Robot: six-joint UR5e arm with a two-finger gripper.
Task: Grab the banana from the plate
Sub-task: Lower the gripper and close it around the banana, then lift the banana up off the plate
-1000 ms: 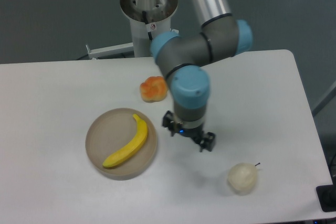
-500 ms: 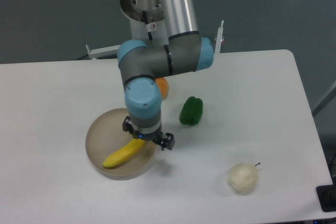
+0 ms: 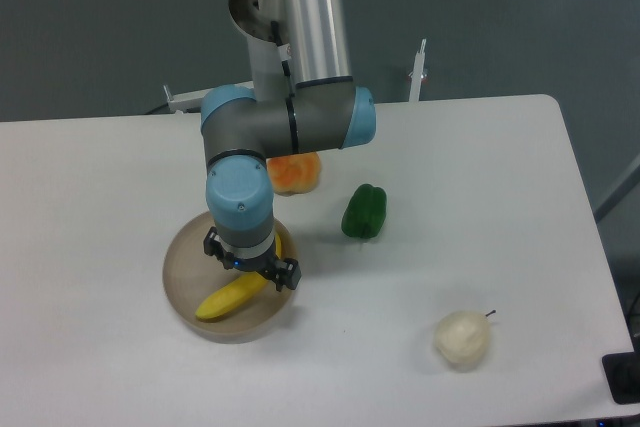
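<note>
Banana, bright yellow, gently curved, smooth and plastic-looking (image 3: pixel 232 298): lies flat in the round beige-tan matte plate (image 3: pixel 181 265), running from the plate's lower-left part up toward its right rim. Only the lower half and the upper end show; the rest is hidden under the robot's wrist. By its sheen it is probably a light, stiff, hollow replica, likely slick on the skin and not fragile. Best taken across the narrow width near mid-length, where the curve is fullest and the weight would balance; a grip near either tapered end could let it swing or slide out.

Hand, black, two-fingered (image 3: pixel 252 269): sits directly over the banana's middle, low over the plate. From this angle the fingers can be seen standing wide open, but I cannot tell whether they touch the fruit. The banana looks to be resting on the plate, not lifted.

Plate: holds the banana only; no other item is seen in it. Its low rim should not obstruct a straight upward lift.

Other items on the white worktop (image 3: pixel 90 197), placed from the plate:
- orange-pink rounded fruit (image 3: pixel 298 173), just beyond the far rim.
- dark green bell pepper (image 3: pixel 364 211), to the right, apart.
- pale cream round fruit with a thin stem (image 3: pixel 462 338), well to the right, nearer the front edge.
</note>
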